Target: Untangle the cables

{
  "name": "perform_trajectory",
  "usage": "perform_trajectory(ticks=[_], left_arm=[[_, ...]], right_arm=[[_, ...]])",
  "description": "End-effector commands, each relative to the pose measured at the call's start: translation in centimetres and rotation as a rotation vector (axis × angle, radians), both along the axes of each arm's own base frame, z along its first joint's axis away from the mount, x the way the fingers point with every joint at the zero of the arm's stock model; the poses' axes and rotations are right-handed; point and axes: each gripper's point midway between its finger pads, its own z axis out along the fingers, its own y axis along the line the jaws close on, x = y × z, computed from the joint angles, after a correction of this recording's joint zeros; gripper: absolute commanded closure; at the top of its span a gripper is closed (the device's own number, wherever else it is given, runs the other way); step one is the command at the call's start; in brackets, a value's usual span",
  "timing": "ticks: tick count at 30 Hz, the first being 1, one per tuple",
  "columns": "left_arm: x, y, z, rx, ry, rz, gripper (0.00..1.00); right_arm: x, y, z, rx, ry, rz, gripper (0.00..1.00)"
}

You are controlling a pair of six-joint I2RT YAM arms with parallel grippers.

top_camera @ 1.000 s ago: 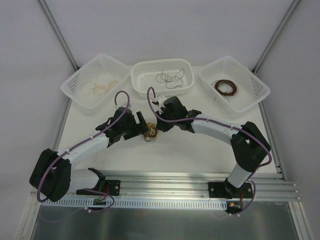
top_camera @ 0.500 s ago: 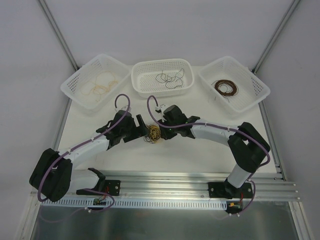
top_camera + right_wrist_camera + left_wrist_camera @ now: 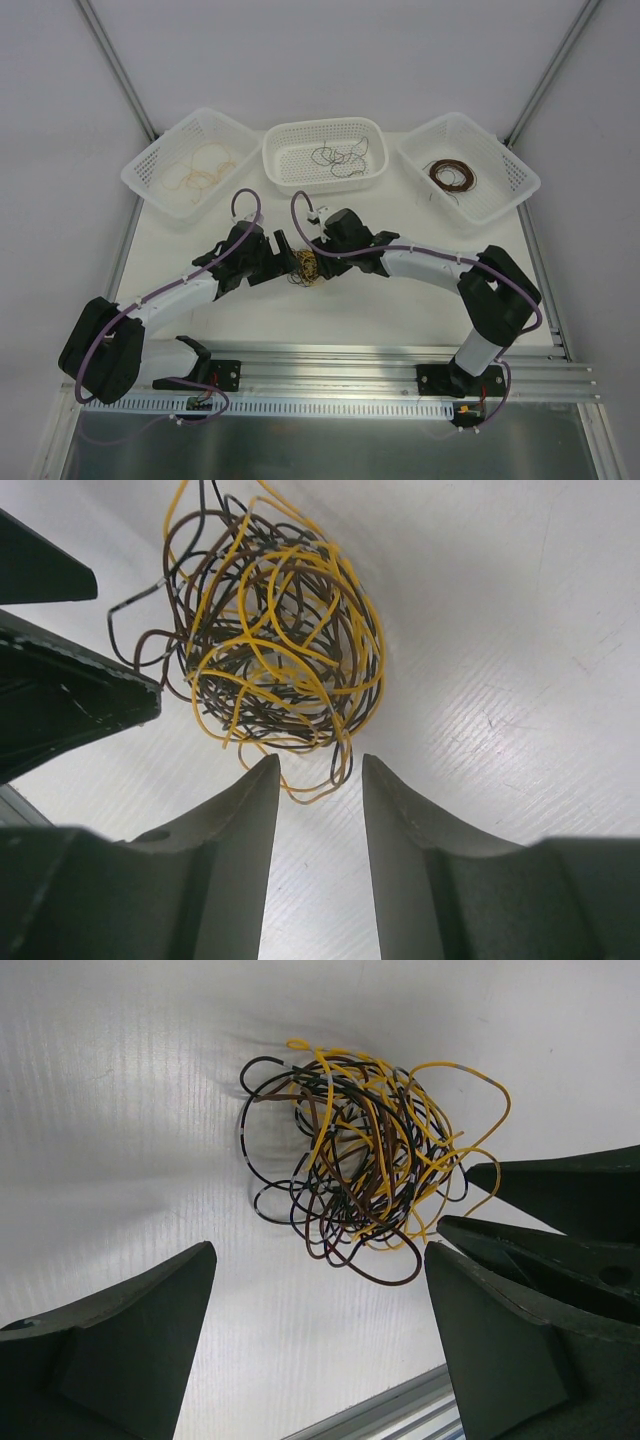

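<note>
A tangled ball of thin yellow, black and dark brown cables (image 3: 305, 265) lies on the white table between my two grippers. In the left wrist view the cables (image 3: 365, 1175) lie just beyond my open left gripper (image 3: 320, 1260), whose jaws stand wide apart with nothing between them. In the right wrist view the cables (image 3: 275, 630) sit just ahead of my right gripper (image 3: 320, 765); its jaws stand partly open with a yellow loop reaching into the gap. In the top view the left gripper (image 3: 282, 258) and right gripper (image 3: 322, 255) flank the ball.
Three white baskets stand at the back: the left one (image 3: 150, 170) holds tan wires, the middle one (image 3: 285, 145) black wires, the right one (image 3: 510, 170) dark brown wires. An aluminium rail (image 3: 330, 365) runs along the near table edge.
The right gripper has moved left and down toward the cable ball and now sits right at it. The left gripper has stayed almost in place.
</note>
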Motion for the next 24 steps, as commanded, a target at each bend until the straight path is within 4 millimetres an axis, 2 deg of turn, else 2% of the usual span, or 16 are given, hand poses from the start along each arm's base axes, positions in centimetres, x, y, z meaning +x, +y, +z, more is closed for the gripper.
perform_trajectory(ticks=[1, 6, 9, 10, 12, 13, 17, 24], left_arm=[[0.0, -0.7, 1.0, -0.024, -0.044, -0.038, 0.13], [-0.1, -0.8, 0.8, -0.022, -0.036, -0.043, 0.13], [0.0, -0.9, 0.8, -0.023, -0.036, -0.048, 0.13], [0.0, -0.9, 0.8, -0.024, -0.034, -0.047, 0.13], [0.0, -1.1, 1.0, -0.024, -0.037, -0.052, 0.13], [0.1, -1.1, 1.0, -0.023, -0.039, -0.053, 0.13], [0.2, -1.4, 1.1, -0.025, -0.037, -0.06, 0.12], [0.6, -2.2, 1.7, -0.034, -0.044, -0.069, 0.12]], right_arm=[[1.5, 1.7, 3.4, 0.063, -0.086, 0.019, 0.59], [1.6, 2.1, 4.1, 0.08, -0.097, 0.032, 0.62], [1.7, 2.1, 3.7, 0.07, -0.092, 0.032, 0.67], [1.7, 2.1, 3.4, 0.067, -0.089, 0.03, 0.72], [1.6, 1.9, 3.3, 0.063, -0.086, 0.03, 0.77], [1.5, 1.9, 3.3, 0.064, -0.082, 0.029, 0.83], [1.1, 1.7, 4.5, 0.085, -0.096, 0.033, 0.99], [0.1, 1.0, 8.0, 0.151, -0.118, 0.026, 0.99]])
